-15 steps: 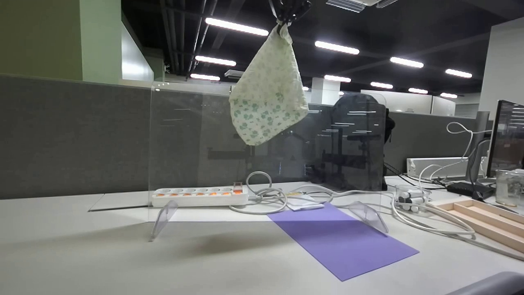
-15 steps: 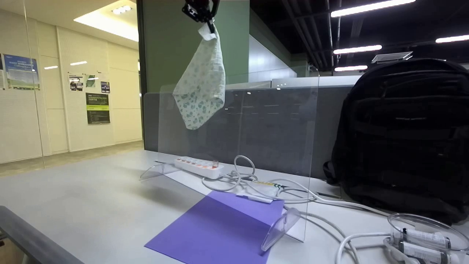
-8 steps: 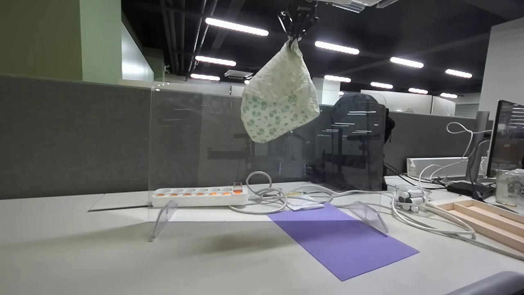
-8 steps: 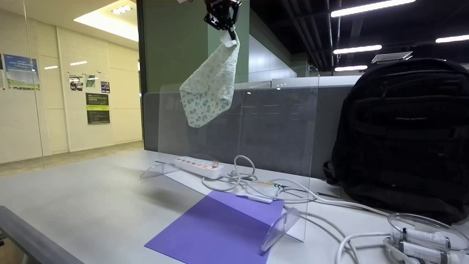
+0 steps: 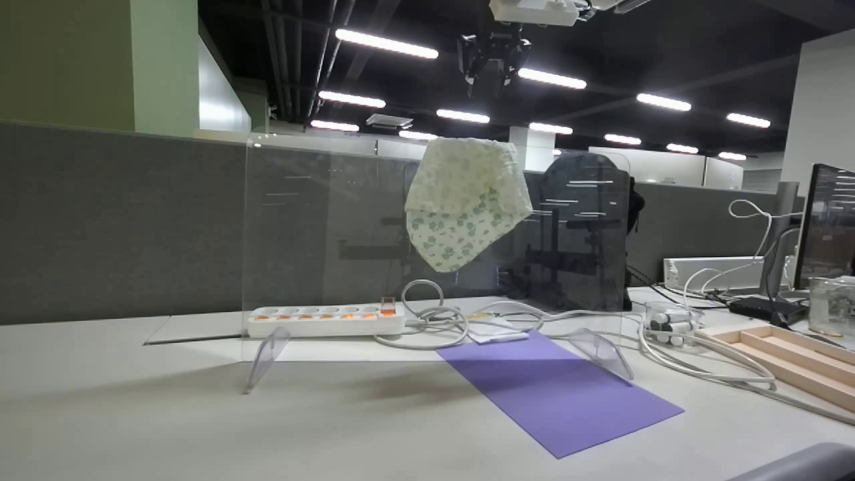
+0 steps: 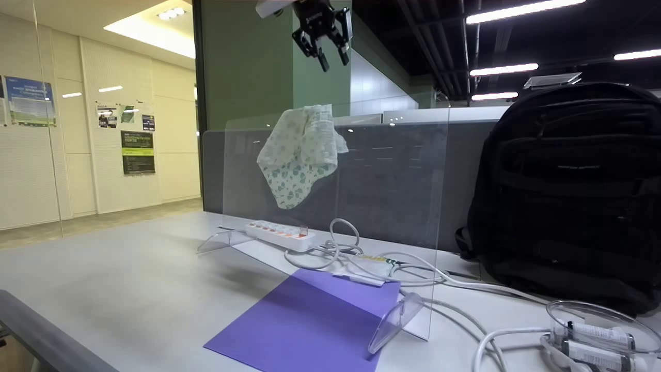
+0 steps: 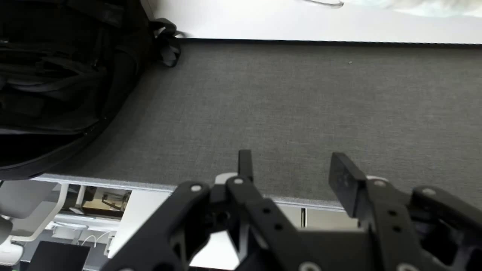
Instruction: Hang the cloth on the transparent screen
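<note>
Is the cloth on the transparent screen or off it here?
On. In both exterior views the cloth hangs over the top edge of the transparent screen; the open gripper is above, apart from it.

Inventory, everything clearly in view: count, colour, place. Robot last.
Desk: 1, white, foreground
Screen: 1, clear, on desk
Cloth: 1, cream and green, over screen's top
Sheet: 1, purple, partly under screen
Power strip: 1, white, behind screen
Packet: 1, white, behind screen
Cables: several, mostly white, on desk
Tub: 1, clear, right of screen
Vials: several, black-and-white, in tub
Tray: 1, tan, beside tub
Monitor: 1, black, beyond tray
Partition: 1, grey, behind desk
Backpack: 1, black, by partition
Posters: several, mixed, background
Lights: several, white, overhead
Gripper: 1, black, above cloth
Arm: 1, white, above gripper
</note>
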Controlling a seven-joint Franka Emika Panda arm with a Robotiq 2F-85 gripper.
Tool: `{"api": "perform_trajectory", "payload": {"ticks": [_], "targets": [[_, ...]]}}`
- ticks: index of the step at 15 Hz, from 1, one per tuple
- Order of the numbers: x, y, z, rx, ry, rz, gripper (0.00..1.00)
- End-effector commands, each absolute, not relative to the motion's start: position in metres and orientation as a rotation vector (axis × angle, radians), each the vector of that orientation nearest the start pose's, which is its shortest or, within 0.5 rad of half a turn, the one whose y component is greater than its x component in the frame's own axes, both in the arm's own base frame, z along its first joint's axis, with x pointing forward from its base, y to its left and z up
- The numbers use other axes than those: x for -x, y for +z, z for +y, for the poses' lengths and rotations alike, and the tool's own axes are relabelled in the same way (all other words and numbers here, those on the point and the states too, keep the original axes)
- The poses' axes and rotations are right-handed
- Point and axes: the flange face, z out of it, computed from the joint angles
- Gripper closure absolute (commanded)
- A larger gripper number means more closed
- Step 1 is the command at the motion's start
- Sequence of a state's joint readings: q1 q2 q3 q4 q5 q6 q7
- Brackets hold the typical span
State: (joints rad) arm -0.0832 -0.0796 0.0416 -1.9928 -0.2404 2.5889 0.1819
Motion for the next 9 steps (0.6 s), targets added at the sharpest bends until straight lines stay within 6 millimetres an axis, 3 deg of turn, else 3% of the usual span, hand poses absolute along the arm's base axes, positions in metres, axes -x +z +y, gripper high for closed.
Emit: {"api": "perform_trajectory", "payload": {"ticks": [1,3,9], "targets": [[-0.586,0.58,-0.019,3.102,-1.096,0.147,0.13],[-0.584,0.582,-0.015,3.099,-1.091,0.119,0.01],[-0.574,0.583,-0.005,3.103,-1.067,0.069,0.0]]}}
